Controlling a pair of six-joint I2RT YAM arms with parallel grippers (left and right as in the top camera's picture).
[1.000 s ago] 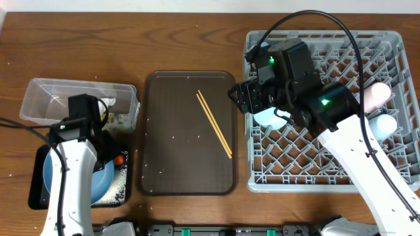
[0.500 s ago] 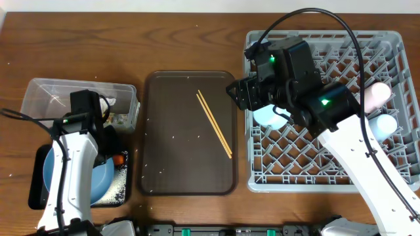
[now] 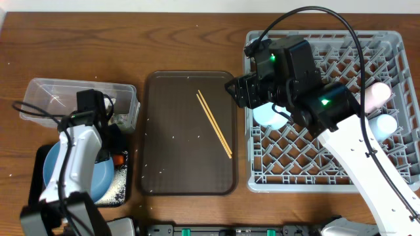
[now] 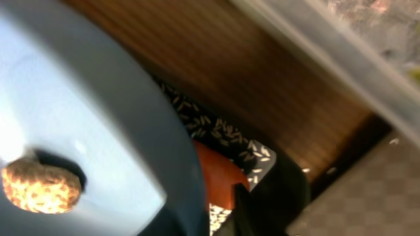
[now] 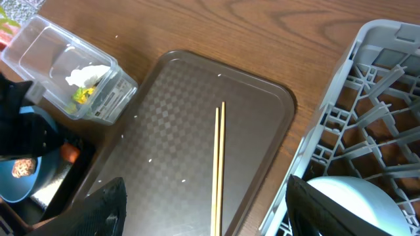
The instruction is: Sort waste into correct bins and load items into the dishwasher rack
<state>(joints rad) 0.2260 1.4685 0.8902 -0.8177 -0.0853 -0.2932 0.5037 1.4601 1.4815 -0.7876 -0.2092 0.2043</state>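
**Left hand down at the carrot, right hand spread wide over the chopsticks**

The left gripper (image 3: 113, 147) is low over the carrot (image 4: 220, 174). The carrot lies in the black tray (image 3: 34, 193), just beside the rim of the light blue plate (image 4: 98, 131). One dark finger (image 4: 244, 208) shows right at the carrot's end. The other finger is out of sight, so I cannot tell whether the jaws are apart, together or clamped on the carrot.

Rice grains (image 4: 197, 121) are scattered on the tray floor around the carrot. A brownish food lump (image 4: 41, 185) sits on the plate, across it from the finger. Just beyond this hand stands the clear tub (image 3: 39, 92), with a white napkin (image 5: 85, 75) and a green-yellow wrapper (image 5: 81, 96) inside.

The right gripper (image 5: 210, 213) has its fingers far apart and holds nothing. It hangs where the brown serving tray (image 3: 170, 164) meets the grey rack (image 3: 328, 164). The chopsticks (image 5: 219, 164) lie side by side on that tray, below the hand and between its fingers in the wrist view.

A pale blue bowl (image 3: 268, 117) sits in the rack close under this hand. A pink cup (image 3: 378, 95) and a pale blue cup (image 3: 384, 124) sit at the rack's side farthest from it. Everything rests on a wooden table (image 3: 98, 39).
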